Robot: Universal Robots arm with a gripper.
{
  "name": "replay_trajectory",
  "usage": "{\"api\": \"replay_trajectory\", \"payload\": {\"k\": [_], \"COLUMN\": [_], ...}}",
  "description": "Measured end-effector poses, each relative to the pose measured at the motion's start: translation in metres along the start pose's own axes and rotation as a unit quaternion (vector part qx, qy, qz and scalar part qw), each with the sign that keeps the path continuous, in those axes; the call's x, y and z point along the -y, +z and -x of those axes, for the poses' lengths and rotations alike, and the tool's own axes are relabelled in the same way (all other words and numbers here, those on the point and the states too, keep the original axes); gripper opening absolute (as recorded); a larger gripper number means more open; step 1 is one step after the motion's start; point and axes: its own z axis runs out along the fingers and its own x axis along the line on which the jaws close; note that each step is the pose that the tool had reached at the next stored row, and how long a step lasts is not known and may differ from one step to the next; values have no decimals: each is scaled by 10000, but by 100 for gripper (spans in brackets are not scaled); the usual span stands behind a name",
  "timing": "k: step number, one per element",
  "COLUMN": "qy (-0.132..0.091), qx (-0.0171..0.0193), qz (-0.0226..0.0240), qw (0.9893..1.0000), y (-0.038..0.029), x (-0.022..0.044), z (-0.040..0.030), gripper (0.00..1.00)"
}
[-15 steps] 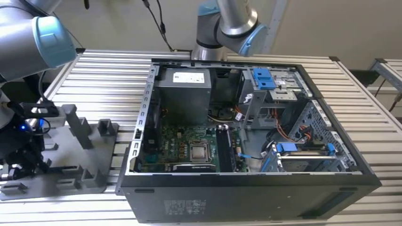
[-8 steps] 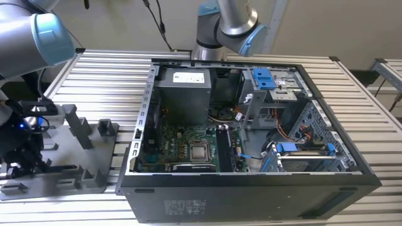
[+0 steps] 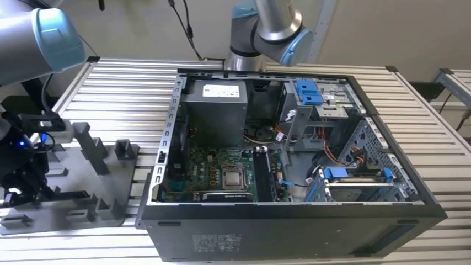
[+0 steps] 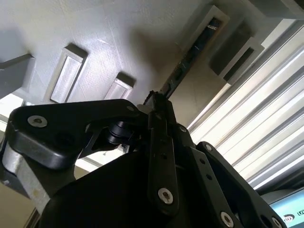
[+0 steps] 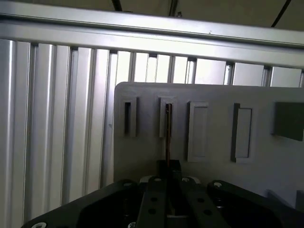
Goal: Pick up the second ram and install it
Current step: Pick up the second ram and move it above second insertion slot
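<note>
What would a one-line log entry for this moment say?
gripper: shut on ram | ram: edge-on, end in tray slot | place: at exterior view's left of open case

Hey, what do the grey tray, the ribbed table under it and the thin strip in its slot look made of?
The grey tray: likely plastic, matte; even grey, moulded slots, no glare. The table: looks like aluminium, satin; silvery ribbed slats with soft light streaks. The thin strip: seen edge-on, dark; material can't be told.
</note>
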Motion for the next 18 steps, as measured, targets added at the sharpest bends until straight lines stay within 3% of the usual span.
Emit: {"api": "replay_trajectory", "payload": {"k": [18], "qy": [0], "qx": [0], "qz": [0], "qw": [10000], "y": [-192], "x": [-3], "z": [3], "gripper": [14]}}
